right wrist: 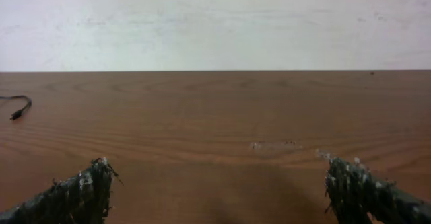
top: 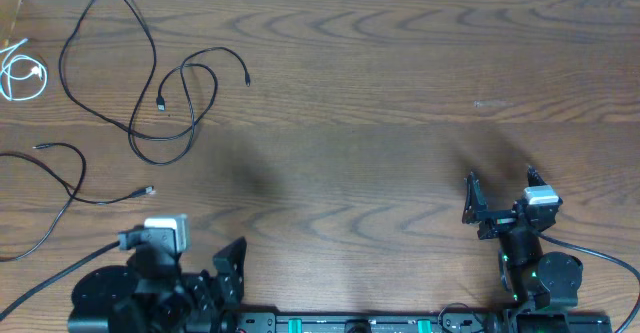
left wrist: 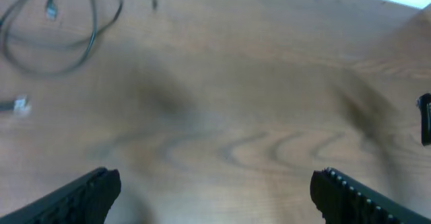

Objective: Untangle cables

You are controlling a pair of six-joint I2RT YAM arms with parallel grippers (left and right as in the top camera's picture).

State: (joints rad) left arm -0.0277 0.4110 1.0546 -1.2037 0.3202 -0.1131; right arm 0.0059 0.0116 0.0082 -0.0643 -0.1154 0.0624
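A wide brown wood-grain surface [top: 380, 93] fills the overhead view. Two black robot arms sit at its near edge, the left arm [top: 150, 283] at the bottom left and the right arm [top: 525, 248] at the bottom right, well apart from each other.

The left fingers [left wrist: 81, 197] are spread wide and hold nothing, with only bare wood between them. The right fingers [right wrist: 74, 190] are also spread wide and empty.

All the cables lie in the far left part of the surface, away from the right arm. The long black cable [top: 160, 163] sprawls in several open loops that cross each other. The second black cable [top: 78, 178] curves along the left edge, nearer the left arm. The white cable [top: 38, 73] is a small coil at the far left edge.

Only the overhead view shows all three cables. The blurred left wrist view shows just some crossing black loops, their two plug ends and a pale plug tip [left wrist: 20, 105]. The right wrist view shows a single black plug end [right wrist: 17, 111] at its left edge and a pale wall [right wrist: 215, 22] behind the surface.
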